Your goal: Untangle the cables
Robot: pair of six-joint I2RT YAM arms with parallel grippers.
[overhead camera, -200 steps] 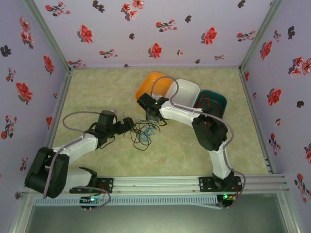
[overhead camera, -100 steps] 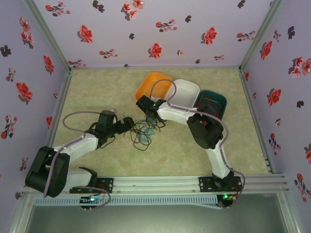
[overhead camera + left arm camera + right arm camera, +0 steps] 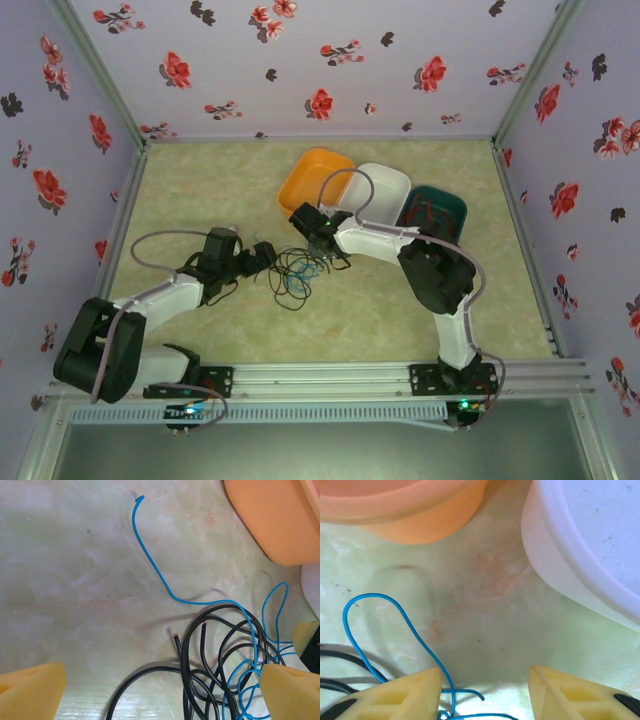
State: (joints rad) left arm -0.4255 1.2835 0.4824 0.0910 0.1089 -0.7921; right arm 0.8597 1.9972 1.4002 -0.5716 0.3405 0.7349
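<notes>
The cables [image 3: 295, 272] are lying in a loose tangle on the pale green marbled surface [image 3: 200, 190], near its middle and just in front of three trays. In the left wrist view the black cable [image 3: 200, 645] is coiling in several overlapping loops, with one bare end lying free beside them. The blue cable [image 3: 155, 570] is running from a free end out on the bare surface, curving down and threading in among the black loops. In the right wrist view the blue cable [image 3: 410, 625] is forming a tall narrow loop and passing right beside the inner edge of one yellow finger. A thin red cable [image 3: 425, 212] is showing inside the dark green tray [image 3: 455, 205], well apart from the tangle.

The left tool [image 3: 268, 252] is reaching in from the left of the tangle. Its left wrist view shows it [image 3: 160, 692] spread wide, its yellow pads [image 3: 30, 690] standing on either side of the black loops and grasping nothing. The right tool [image 3: 325, 245] is hanging over the far right edge of the tangle, close to the trays. Seen from its own wrist it [image 3: 485, 690] is released too, with bare surface showing between its fingers.

Behind the tangle, the orange tray [image 3: 312, 175], the white tray [image 3: 385, 185] and the dark green tray are sitting side by side in a row.
</notes>
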